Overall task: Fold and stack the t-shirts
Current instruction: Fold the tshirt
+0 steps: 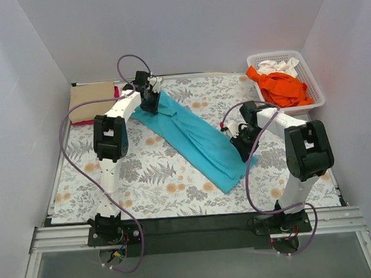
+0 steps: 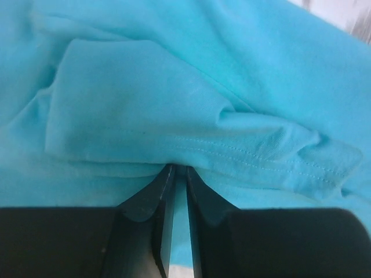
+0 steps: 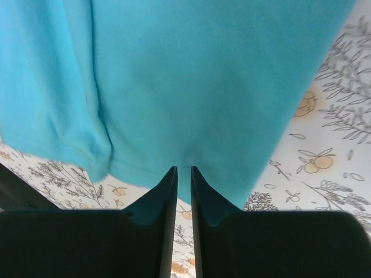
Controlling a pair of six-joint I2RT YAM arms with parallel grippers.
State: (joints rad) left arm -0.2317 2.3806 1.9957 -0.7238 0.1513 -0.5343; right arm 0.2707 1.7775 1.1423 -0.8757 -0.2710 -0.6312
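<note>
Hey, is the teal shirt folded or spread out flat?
Partly folded: the teal shirt lies as a long narrow doubled band on the table cloth, its ends under the left gripper and right gripper.

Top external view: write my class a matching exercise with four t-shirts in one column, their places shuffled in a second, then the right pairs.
Things:
1 turquoise t-shirt
2 orange t-shirt
3 white t-shirt
4 tan t-shirt

Places:
A folded, far left corner
B far end of the basket
C stretched across the table cloth
D near part of the basket

Pairs: 1-C, 2-D, 3-B, 4-A
</note>
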